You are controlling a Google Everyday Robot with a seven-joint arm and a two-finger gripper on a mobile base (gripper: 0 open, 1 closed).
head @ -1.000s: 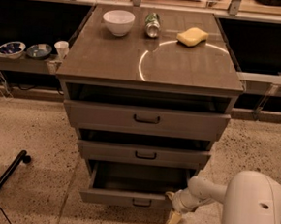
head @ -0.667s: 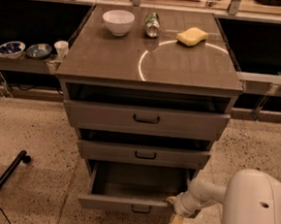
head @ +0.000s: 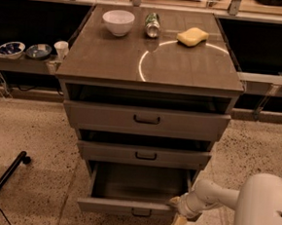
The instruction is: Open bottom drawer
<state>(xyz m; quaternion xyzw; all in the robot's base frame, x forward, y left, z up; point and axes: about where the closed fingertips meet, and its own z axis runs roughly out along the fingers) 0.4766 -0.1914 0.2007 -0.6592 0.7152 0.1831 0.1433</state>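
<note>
Clearly your gripper sits at the right end of the bottom drawer, beside rather than on the handle, likely to drag the front, which stands well out; whether it clamps you cannot tell.

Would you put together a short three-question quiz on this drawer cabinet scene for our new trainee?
1. True or false: the bottom drawer is open, with its inside showing.
2. Which thing lies between the bowl and the sponge on the cabinet top? A) a cup B) a can C) a plate
3. Where is the gripper?
Key: 1. True. 2. B. 3. At the right end of the bottom drawer's front, as seen in the picture.
</note>
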